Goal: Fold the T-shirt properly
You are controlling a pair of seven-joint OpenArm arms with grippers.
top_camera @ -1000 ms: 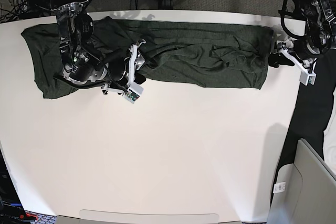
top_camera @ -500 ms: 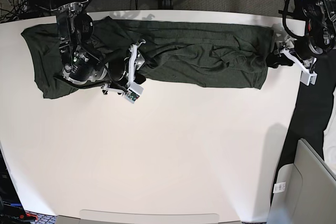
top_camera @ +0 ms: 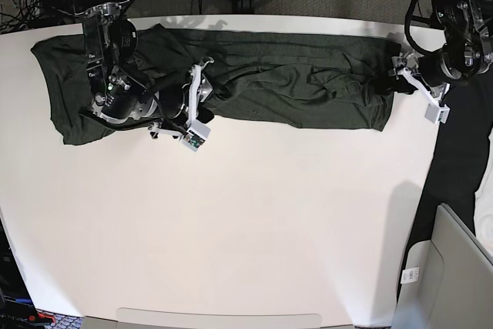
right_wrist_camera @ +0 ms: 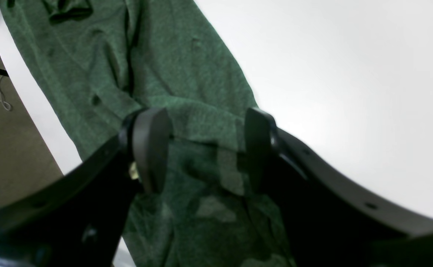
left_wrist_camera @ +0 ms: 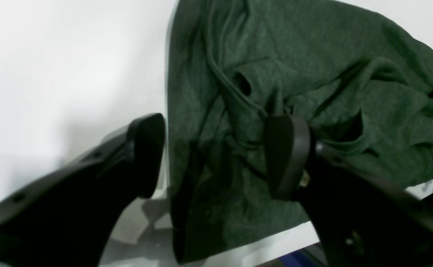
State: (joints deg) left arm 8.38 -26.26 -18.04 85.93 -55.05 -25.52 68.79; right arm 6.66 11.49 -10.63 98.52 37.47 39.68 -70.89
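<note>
Left wrist view: T-shirt (left_wrist_camera: 216, 178) between open tool's (left_wrist_camera: 214, 155) fingers.

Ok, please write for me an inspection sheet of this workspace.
Surface: white table, bright and smooth
Job's things: dark green shirt, laid in a long strip along the far side, wrinkled
Clutter: nothing seen on the table
Left hand: open, at the shirt's end
Right hand: open, over the shirt
Cables: thin grey cable on the floor
Surroundings: grey panel at the near corner
</note>
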